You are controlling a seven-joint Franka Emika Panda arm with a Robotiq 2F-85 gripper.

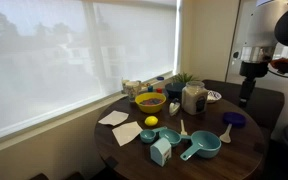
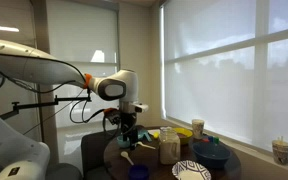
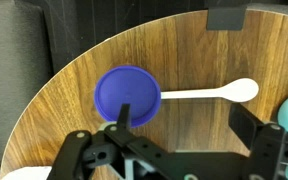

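In the wrist view a lid lies on the surface, a spoon just right of it.

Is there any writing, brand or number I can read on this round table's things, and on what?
No text can be read.
The jar and containers by the yellow bowl may carry labels, too small and blurred to tell.
The blue lid and white spoon show none.

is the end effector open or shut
Open: in the wrist view the end effector has its fingers wide apart, near the blue disc.
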